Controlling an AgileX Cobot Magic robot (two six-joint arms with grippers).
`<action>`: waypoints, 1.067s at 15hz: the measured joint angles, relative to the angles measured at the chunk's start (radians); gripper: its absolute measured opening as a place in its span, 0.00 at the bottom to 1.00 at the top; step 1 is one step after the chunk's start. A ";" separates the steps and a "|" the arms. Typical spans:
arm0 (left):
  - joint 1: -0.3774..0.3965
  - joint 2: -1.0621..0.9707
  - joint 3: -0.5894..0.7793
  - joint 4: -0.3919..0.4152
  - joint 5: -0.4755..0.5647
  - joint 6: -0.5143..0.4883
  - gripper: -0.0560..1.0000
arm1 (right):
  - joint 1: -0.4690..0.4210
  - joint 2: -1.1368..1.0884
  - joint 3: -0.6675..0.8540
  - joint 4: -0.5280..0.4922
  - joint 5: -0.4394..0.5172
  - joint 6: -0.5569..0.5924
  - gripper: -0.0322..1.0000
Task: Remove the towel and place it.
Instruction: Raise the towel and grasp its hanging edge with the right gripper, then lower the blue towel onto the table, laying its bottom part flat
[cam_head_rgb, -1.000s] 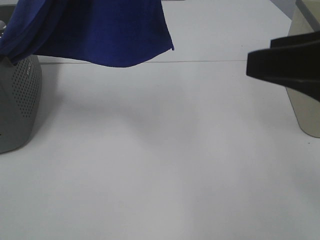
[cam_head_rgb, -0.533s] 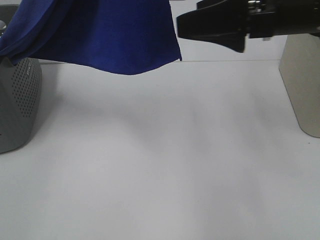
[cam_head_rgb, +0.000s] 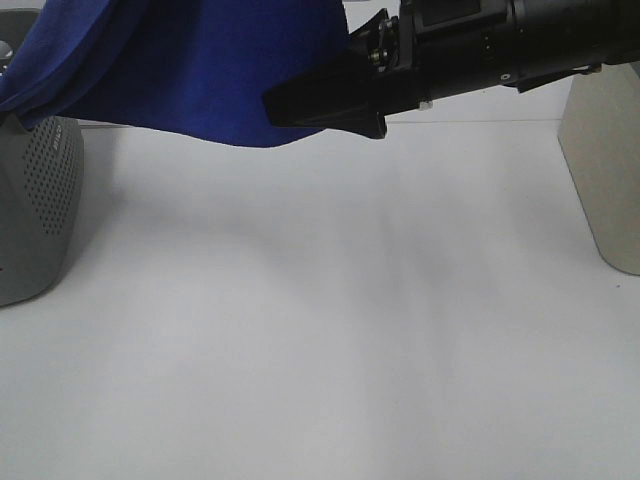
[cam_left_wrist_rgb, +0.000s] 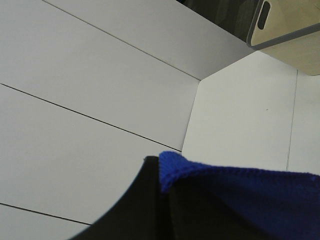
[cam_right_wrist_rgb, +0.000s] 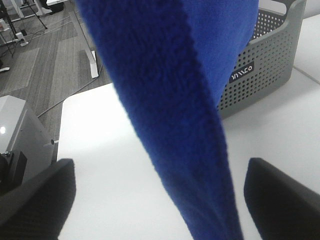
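The deep blue towel (cam_head_rgb: 200, 65) hangs from above at the top left of the exterior high view, its lower edge above the white table. One end trails over the grey basket (cam_head_rgb: 35, 200). My left gripper (cam_left_wrist_rgb: 162, 175) is out of the exterior high view; the left wrist view shows its black fingers shut on a towel (cam_left_wrist_rgb: 240, 190) edge. My right gripper (cam_head_rgb: 300, 100) reaches in from the right to the towel's lower right corner. In the right wrist view it (cam_right_wrist_rgb: 160, 200) is open, with the hanging towel (cam_right_wrist_rgb: 170, 100) between its two fingers (cam_right_wrist_rgb: 35, 195).
The perforated grey basket also shows in the right wrist view (cam_right_wrist_rgb: 260, 65), behind the towel. A beige bin (cam_head_rgb: 605, 170) stands at the table's right edge and shows in the left wrist view (cam_left_wrist_rgb: 285, 30). White table (cam_head_rgb: 320, 330) lies below the towel.
My right arm has swung in from the right edge and up to the towel's lower right corner. The towel hangs much as before, its corner now behind the gripper.
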 joint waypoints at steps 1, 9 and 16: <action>0.000 0.000 0.000 0.000 0.000 0.000 0.05 | 0.000 0.000 -0.004 0.001 0.000 0.000 0.85; 0.000 0.000 0.000 0.000 0.002 0.000 0.05 | 0.000 -0.001 -0.074 -0.219 -0.066 0.339 0.04; 0.000 0.001 0.000 -0.002 -0.016 -0.065 0.05 | 0.000 -0.079 -0.356 -0.799 0.052 1.060 0.04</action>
